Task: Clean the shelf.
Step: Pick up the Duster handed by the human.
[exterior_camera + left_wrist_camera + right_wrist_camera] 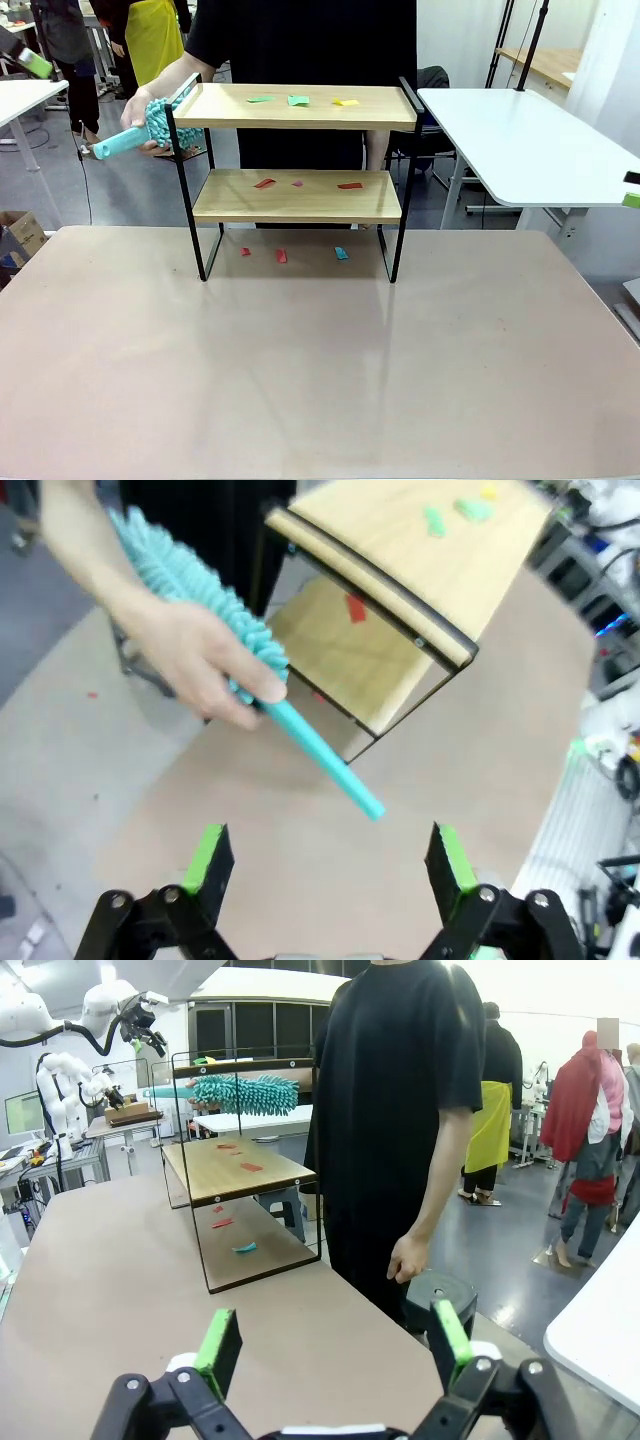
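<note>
**A:** What's the surface like, and the room?

**B:** A pale beige desk [300, 380], bare across its near half. Around it is grey floor [130, 195], with a white table [530, 140] off to the right and a box [20, 235] down at the left. Other people stand farther back.

**A:** Where's the shelf?

**B:** The shelf [300, 195] stands at the far middle of the desk — two wooden boards in a black frame. Paper scraps [298, 100] lie on it: two green and a yellow on the top board, two red and a pink on the lower one. Two more red and a teal one lie on the desk underneath.

**A:** Anything in the way?

**B:** A person in black stands right behind the shelf. Their hand [195, 665] holds a teal duster [200, 580] at the shelf's left end, its fluffy head by the top side rail and its handle slanting outward.

**A:** And the claws?

**B:** The left claw [328, 835] is spread wide with nothing between its pads — the tip of the duster handle is just ahead of it. The right claw [335, 1312] is spread as well and empty, over the desk off the shelf's right end. The person's other hand [408, 1258] hangs by their side.
</note>
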Available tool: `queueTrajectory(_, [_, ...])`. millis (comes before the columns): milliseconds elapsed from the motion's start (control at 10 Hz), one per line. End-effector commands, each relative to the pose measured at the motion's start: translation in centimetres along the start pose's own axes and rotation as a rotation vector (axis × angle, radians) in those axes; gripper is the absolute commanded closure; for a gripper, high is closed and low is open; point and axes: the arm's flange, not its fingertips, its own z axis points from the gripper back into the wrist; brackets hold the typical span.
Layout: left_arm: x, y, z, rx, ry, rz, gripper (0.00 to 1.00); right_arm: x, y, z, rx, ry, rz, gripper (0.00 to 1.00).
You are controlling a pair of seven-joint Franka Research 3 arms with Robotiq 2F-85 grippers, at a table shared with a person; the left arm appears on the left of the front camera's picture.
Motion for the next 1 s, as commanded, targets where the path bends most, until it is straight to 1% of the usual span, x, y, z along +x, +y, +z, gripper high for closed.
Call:
queueTrajectory(0, [-1.7, 2.3, 2.0, -0.038, -0.061, 0.002, 0.0, 0.7, 0.3, -0.2, -0.002, 0.024, -0.018, 0.0])
queueTrajectory(200, [-1.7, 2.3, 2.0, -0.038, -0.061, 0.002, 0.0, 0.7, 0.3, -0.2, -0.002, 0.024, -0.018, 0.0])
queueTrajectory(300, [-1.5, 1.5, 1.2, -0.012, -0.03, 0.015, 0.0, 0.7, 0.3, -0.2, -0.002, 0.024, -0.018, 0.0])
queueTrajectory(400, [-1.8, -1.3, -0.3, 0.078, 0.051, 0.108, 0.0, 0.7, 0.3, -0.2, -0.002, 0.024, -0.018, 0.0])
queueTrajectory(500, [-1.4, -4.1, -1.9, 0.187, 0.101, 0.137, 0.0, 0.7, 0.3, -0.2, -0.002, 0.024, -0.018, 0.0])
queueTrajectory(600, [-0.9, -6.9, -3.4, 0.26, 0.133, 0.154, 0.0, 0.7, 0.3, -0.2, -0.002, 0.024, -0.018, 0.0])
queueTrajectory(700, [-0.8, -8.6, -4.4, 0.281, 0.159, 0.191, 0.0, 0.7, 0.3, -0.2, -0.002, 0.024, -0.018, 0.0])
queueTrajectory(800, [-0.7, -9.6, -5.5, 0.312, 0.172, 0.216, 0.0, 0.7, 0.3, -0.2, -0.002, 0.024, -0.018, 0.0])
queueTrajectory(900, [-0.8, -10.0, -6.9, 0.384, 0.189, 0.225, 0.0, 0.7, 0.3, -0.2, -0.002, 0.024, -0.018, 0.0])
